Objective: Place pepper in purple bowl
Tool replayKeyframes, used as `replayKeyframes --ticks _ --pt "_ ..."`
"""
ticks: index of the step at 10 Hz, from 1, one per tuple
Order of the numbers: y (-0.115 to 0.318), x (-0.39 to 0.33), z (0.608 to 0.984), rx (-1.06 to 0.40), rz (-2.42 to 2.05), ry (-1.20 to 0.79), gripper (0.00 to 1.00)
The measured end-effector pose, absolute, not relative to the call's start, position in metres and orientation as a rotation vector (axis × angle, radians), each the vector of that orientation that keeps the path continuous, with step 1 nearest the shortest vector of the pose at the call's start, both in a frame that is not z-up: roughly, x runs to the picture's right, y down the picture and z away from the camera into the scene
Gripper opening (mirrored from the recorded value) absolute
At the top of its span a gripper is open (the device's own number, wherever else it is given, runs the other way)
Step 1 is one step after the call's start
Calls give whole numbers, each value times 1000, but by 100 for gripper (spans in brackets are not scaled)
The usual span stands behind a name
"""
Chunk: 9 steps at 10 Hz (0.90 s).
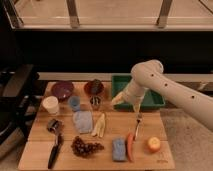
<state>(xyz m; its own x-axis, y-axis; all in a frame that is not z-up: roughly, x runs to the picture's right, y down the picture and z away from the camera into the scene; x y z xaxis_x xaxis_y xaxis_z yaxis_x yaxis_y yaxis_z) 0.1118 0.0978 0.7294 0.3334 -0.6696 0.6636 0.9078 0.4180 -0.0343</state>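
The pepper (130,146) is long and red-orange. It lies near the front edge of the wooden table, between a blue sponge (118,149) and a round orange fruit (154,145). The purple bowl (62,90) stands at the back left of the table and looks empty. My gripper (125,99) hangs from the white arm over the table's back right, in front of the green tray (150,102). It is well above and behind the pepper and far to the right of the purple bowl. It holds nothing that I can see.
A brownish-red bowl (93,88) holds a dark object. Nearby are a white cup (50,105), blue cup (74,103), metal cup (95,102), blue cloth (83,121), pale banana-like strips (100,125), grapes (86,146), a black-handled tool (54,147) and a fork (137,125).
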Motion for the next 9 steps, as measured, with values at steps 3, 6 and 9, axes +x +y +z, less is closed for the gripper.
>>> replayKeyframes --ticks 3,6,9 --pt "108 105 731 -482 -1137 -580 80" --pt "157 110 741 -525 -1123 -563 80" --pt "198 143 762 -563 -976 -611 80"
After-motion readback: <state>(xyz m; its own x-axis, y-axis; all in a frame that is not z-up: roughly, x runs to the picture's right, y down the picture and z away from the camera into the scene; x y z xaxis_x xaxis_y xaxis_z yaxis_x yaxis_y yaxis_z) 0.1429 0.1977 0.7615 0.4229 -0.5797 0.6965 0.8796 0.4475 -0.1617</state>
